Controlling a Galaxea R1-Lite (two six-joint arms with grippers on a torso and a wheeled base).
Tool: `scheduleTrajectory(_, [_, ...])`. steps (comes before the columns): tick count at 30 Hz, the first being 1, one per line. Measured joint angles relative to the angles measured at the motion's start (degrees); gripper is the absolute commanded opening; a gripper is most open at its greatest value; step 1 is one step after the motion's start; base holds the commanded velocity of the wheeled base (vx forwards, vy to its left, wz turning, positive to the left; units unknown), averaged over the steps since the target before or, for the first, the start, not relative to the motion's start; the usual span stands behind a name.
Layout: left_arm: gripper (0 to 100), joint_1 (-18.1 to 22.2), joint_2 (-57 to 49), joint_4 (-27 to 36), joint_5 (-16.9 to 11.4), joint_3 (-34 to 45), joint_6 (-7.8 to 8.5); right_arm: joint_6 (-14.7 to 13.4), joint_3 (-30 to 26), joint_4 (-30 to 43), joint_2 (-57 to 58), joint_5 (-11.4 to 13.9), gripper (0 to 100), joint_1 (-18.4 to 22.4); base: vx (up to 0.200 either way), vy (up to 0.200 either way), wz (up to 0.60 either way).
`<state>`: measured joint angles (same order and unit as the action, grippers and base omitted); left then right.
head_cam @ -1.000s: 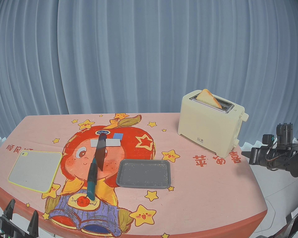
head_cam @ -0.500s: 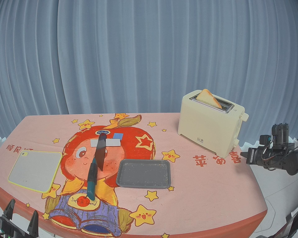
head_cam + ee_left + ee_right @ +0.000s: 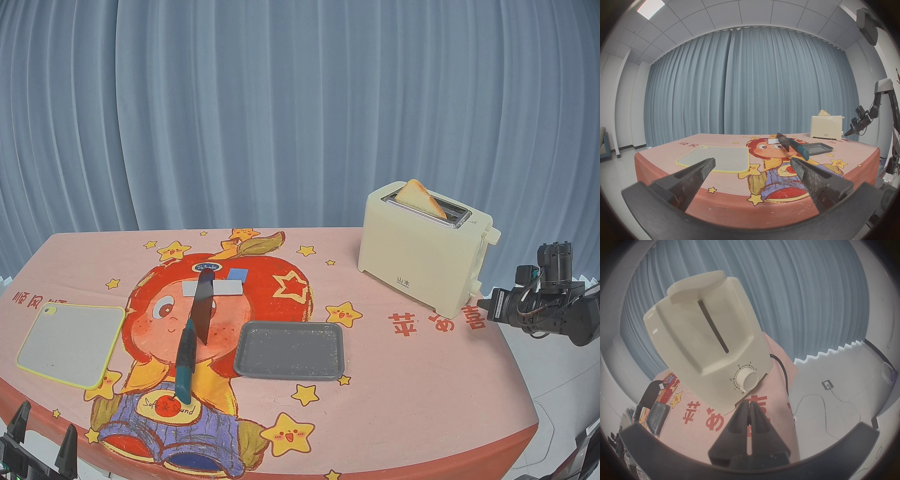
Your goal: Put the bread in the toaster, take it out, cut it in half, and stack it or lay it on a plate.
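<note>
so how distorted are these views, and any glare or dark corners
Head view: the curtain folds bow outward at the edges, the light is even, and the toaster casts only a faint shadow. Left wrist view: strong fisheye, dark corners, a bright ceiling panel. Right wrist view: dark rounded border, the toaster bulges and sits tilted in frame, with a small glint on its shell.

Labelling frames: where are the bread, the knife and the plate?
bread (image 3: pixel 420 199), head view, middle of its visible face
knife (image 3: pixel 185 359), head view, teal handle
plate (image 3: pixel 289 350), head view, bare middle
</note>
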<state>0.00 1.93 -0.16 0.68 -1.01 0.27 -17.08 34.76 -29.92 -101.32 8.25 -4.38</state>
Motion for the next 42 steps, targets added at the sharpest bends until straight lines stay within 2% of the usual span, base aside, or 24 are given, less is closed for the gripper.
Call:
scheduleTrajectory(12, [100,0.0,0.0,0.0,0.0,0.0,0.0,-0.79,1.27,-0.05,-2.35,-0.02,0,0.11,0.0,0.0,0.0])
scheduleTrajectory(20, [100,0.0,0.0,0.0,-0.02,0.0,-0.02,-4.89,2.86,0.02,-3.29,-0.18,0,-0.09,0.0,0.0,0.0])
scheduleTrajectory(38, [100,0.0,0.0,0.0,-0.02,0.0,0.0,-5.0,3.34,-0.05,-3.86,-0.24,0,-0.37,0.0,0.0,0.0])
scheduleTrajectory(42, [100,0.0,0.0,0.0,0.0,0.0,0.0,-5.0,3.34,-0.02,-3.78,-1.48,0,-0.5,0.0,0.0,0.0])
